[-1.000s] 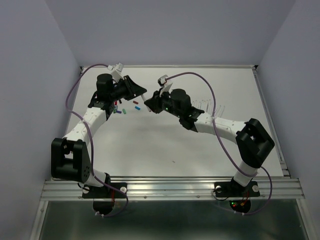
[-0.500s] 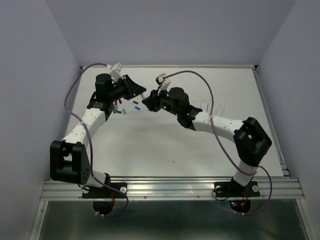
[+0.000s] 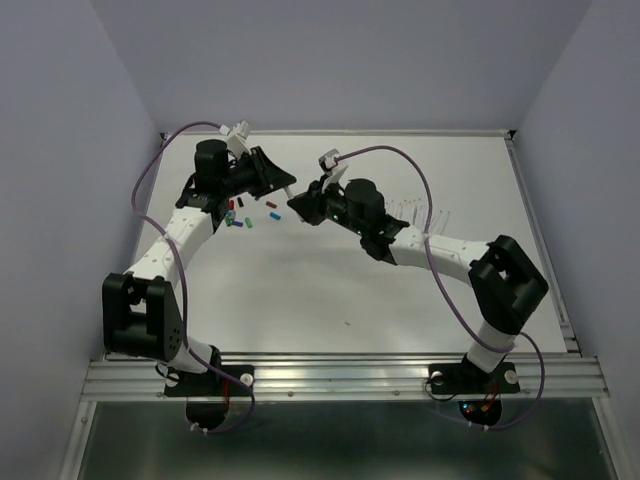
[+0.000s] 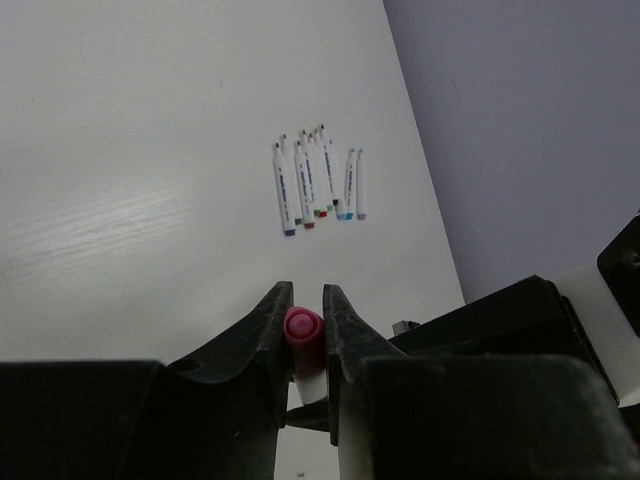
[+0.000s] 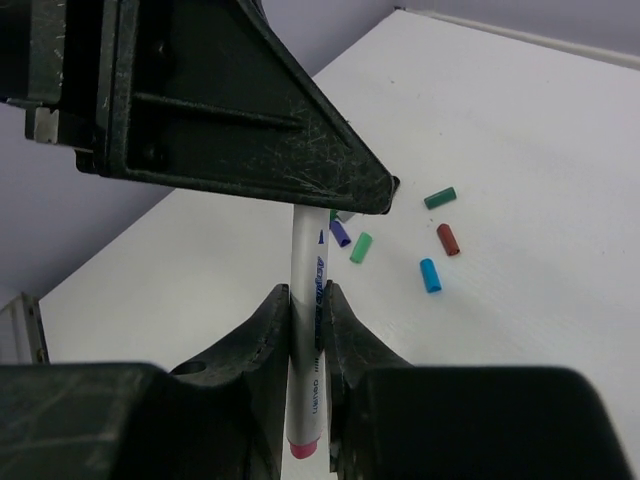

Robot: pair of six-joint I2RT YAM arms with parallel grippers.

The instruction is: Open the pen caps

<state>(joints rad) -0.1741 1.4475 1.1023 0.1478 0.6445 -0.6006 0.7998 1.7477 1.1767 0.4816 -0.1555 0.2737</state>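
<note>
Left wrist view: the left claw (image 4: 305, 300) pinches a pink cap (image 4: 303, 330) tight. The right claw (image 5: 304, 295) grips the white pen (image 5: 303, 250).

Loose pen caps (image 5: 448, 239) litter the table (image 3: 330, 290) beside the left arm (image 3: 170, 245); pens (image 4: 315, 180) lie clustered beside the right arm (image 3: 450, 255); open table spans the near half.

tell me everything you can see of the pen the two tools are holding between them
The pen is a slim white barrel, plastic by the look of it, with blue lettering along it and a pink tail end. It is held clear of the table, bridging both tools. The right tool clamps the barrel and the left tool pinches the pink cap, which looks fitted on. Nothing else touches it.
</note>
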